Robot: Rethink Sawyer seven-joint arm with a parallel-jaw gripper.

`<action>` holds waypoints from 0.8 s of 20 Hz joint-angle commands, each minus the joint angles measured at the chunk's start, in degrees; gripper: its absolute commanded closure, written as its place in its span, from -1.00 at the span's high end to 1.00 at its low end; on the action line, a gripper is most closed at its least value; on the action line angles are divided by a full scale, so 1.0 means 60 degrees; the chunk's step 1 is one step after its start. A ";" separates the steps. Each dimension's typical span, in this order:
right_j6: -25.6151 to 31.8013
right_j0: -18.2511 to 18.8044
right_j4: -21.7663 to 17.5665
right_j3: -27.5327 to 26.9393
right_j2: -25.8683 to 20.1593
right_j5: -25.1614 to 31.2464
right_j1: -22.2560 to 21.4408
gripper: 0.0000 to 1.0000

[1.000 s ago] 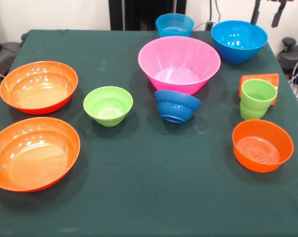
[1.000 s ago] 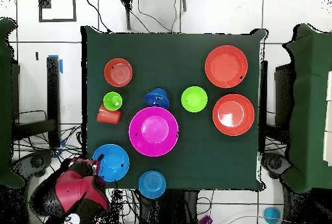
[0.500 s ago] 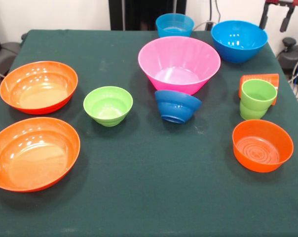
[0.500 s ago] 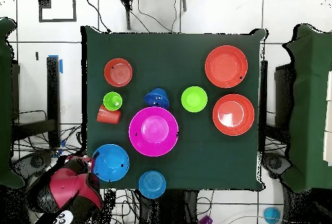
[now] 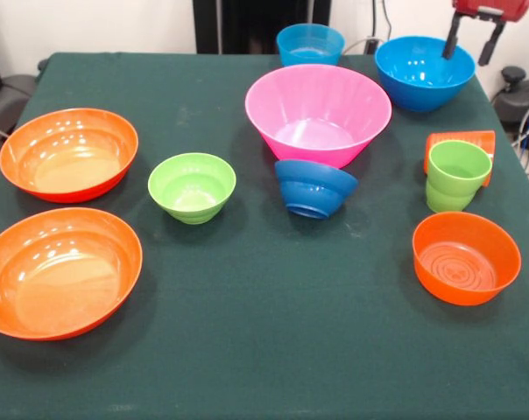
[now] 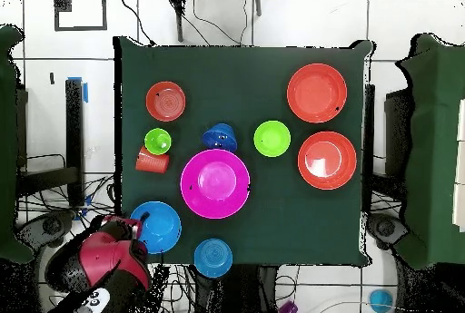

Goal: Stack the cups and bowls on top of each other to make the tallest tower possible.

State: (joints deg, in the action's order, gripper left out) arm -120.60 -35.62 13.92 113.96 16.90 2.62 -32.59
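Observation:
My gripper (image 5: 469,44) hangs open and empty at the far right, over the right rim of the bigger sky blue bowl (image 5: 418,74). The smaller sky blue bowl (image 5: 310,44) stands at the far edge. The big pink bowl (image 5: 318,112) stands on the cloth. The small dark blue bowl (image 5: 314,188) leans tilted against it. The lime green bowl (image 5: 192,186) is at centre left, and two wide orange bowls (image 5: 68,153) (image 5: 59,271) are at the left. The lime green cup (image 5: 457,175) stands upright. The orange cup (image 5: 461,138) lies on its side behind it. The smaller orange bowl (image 5: 466,257) is in front. Nothing is stacked.
The green table cloth (image 5: 273,341) ends close to the right of the cups. The black pedestal (image 5: 260,22) stands behind the far edge. In the overhead view the red arm (image 6: 100,264) sits off the table's corner beside the sky blue bowl (image 6: 154,227).
In the front view my gripper has come lower and a little left, closer to the bigger sky blue bowl. Nothing on the table has moved.

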 commanded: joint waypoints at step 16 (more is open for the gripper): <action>-0.0891 0.1088 -0.0751 -0.0124 -0.0789 -0.0240 0.0573 1.00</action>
State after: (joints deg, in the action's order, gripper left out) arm -120.60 -29.93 12.55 113.95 17.07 2.61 -31.55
